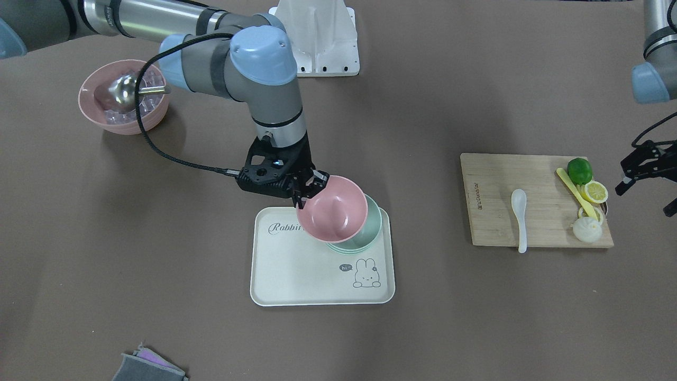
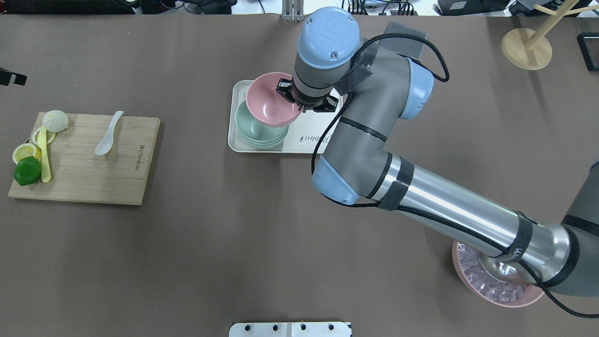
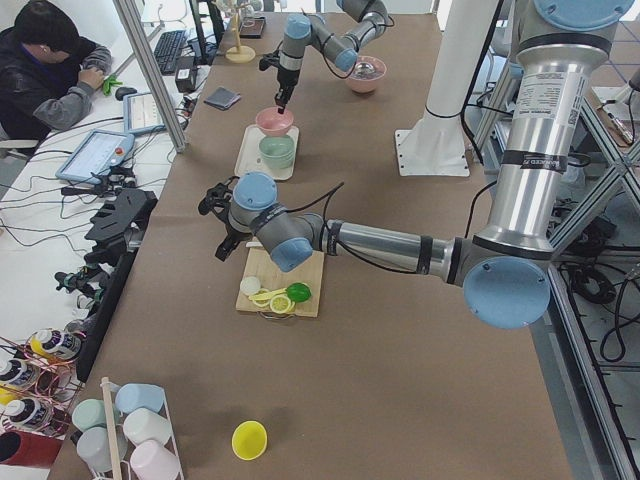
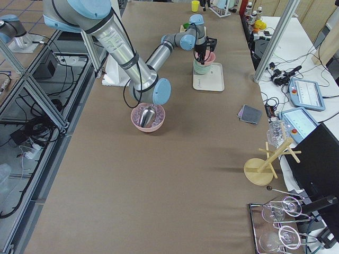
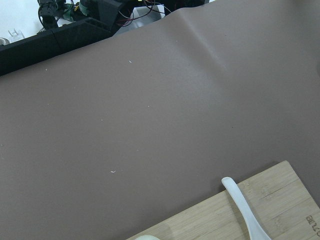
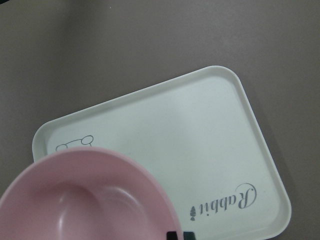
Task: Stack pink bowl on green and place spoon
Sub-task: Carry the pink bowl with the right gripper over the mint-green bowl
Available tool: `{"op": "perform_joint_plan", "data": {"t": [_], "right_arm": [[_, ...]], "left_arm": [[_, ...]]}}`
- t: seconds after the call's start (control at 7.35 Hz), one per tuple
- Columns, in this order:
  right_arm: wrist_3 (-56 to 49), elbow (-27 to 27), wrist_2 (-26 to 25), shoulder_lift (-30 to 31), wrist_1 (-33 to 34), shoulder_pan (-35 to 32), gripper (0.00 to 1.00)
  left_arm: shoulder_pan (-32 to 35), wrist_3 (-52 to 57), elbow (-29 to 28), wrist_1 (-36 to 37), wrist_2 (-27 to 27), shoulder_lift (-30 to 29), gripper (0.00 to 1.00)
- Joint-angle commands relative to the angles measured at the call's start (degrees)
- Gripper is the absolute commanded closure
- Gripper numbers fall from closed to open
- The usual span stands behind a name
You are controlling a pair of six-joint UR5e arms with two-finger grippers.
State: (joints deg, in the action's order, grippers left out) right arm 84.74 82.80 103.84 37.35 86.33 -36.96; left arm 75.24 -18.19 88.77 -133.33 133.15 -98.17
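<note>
Two fingers of the right gripper [image 1: 305, 190] are clamped narrowly on the rim of the small pink bowl [image 1: 333, 209], at the bowl's edge toward the robot's right. The bowl is tilted, its hollow facing away from the robot, and it hangs over the stack of mint-green bowls [image 1: 371, 233], covering most of the stack. Whether pink touches green cannot be told. The green stack stands on a cream rabbit tray [image 1: 296, 275], in the corner near the robot's left.

Well apart, toward the robot's left, the white spoon [image 1: 520, 218] lies on a bamboo cutting board [image 1: 489, 180], its handle reaching past the board's edge. On the same board are a lime [image 1: 579, 170], a lemon half [image 1: 596, 191], a yellow utensil [image 1: 572, 188] and a white bun [image 1: 587, 230].

The left gripper [image 1: 644, 168] hovers just beside that board, holding nothing; its jaws stand wide open.

A larger pink bowl [image 1: 92, 108] with ice and a metal scoop [image 1: 122, 91] sits far to the robot's right.
</note>
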Motion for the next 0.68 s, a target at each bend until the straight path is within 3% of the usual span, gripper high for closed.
{"op": "perform_joint_plan", "data": {"t": [0.0, 0.54], "right_arm": [[0.8, -4.5, -0.2, -3.2, -0.3, 1.1, 1.0], [0.5, -6.2, -1.8, -3.2, -1.2, 2.2, 1.0]], "left_arm": [[-0.1, 0.0, 0.0, 0.0, 0.1, 0.0, 0.02], [-0.1, 0.0, 0.0, -0.1, 0.2, 0.1, 0.02]]}}
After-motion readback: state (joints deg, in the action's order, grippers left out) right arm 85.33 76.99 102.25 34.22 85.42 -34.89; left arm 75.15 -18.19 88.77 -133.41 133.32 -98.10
